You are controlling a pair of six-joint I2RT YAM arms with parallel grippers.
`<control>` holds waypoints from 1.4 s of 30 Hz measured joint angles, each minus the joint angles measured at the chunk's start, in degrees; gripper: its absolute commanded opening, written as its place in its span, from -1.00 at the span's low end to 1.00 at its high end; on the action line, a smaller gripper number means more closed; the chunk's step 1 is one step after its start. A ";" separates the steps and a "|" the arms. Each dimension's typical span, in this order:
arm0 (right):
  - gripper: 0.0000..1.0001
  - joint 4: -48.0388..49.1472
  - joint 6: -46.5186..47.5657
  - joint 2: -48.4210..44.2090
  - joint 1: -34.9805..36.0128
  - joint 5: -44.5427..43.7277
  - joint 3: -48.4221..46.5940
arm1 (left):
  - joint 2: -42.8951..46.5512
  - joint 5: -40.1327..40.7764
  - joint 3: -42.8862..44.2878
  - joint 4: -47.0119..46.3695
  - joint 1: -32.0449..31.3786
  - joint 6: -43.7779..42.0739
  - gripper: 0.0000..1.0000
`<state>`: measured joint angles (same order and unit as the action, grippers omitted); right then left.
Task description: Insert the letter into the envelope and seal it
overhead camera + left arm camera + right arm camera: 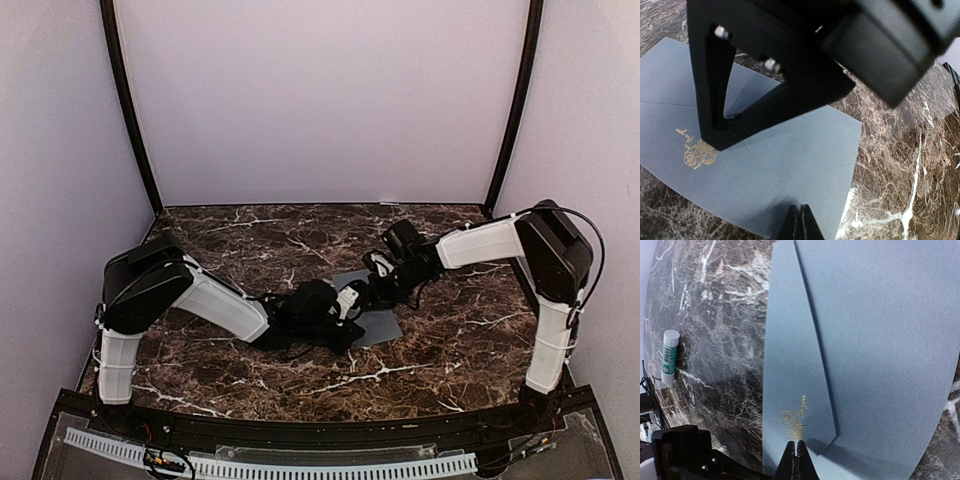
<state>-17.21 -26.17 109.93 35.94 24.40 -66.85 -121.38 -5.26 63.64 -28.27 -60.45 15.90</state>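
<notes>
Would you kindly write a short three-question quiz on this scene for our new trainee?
1. True or false: the left gripper stands wide open over the envelope.
2. Multiple choice: in the right wrist view, what lies on the table away from the envelope? A) a glue stick B) scissors C) a pen
3. Fill in: the right gripper has its shut tips by a ____-coloured emblem printed on the envelope.
Key: 1 false, its tips are shut; 2 A; 3 gold.
</notes>
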 measured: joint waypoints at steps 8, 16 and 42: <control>-1.00 -1.05 0.46 1.90 -0.35 -3.15 -0.85 | 0.00 -0.02 0.00 0.00 0.00 0.07 -0.94; -1.00 -1.29 1.05 1.90 -0.50 -7.69 -1.51 | 0.00 -0.02 -0.07 -0.15 0.00 0.24 -0.94; -1.00 2.12 -1.20 -1.97 -1.11 2.51 -0.87 | 0.00 -0.28 -0.26 -0.42 -0.17 0.24 -0.94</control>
<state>-15.09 -27.38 107.96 34.83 26.92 -67.72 -121.38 -5.54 63.37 -28.69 -60.62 16.14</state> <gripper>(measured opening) 0.003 0.029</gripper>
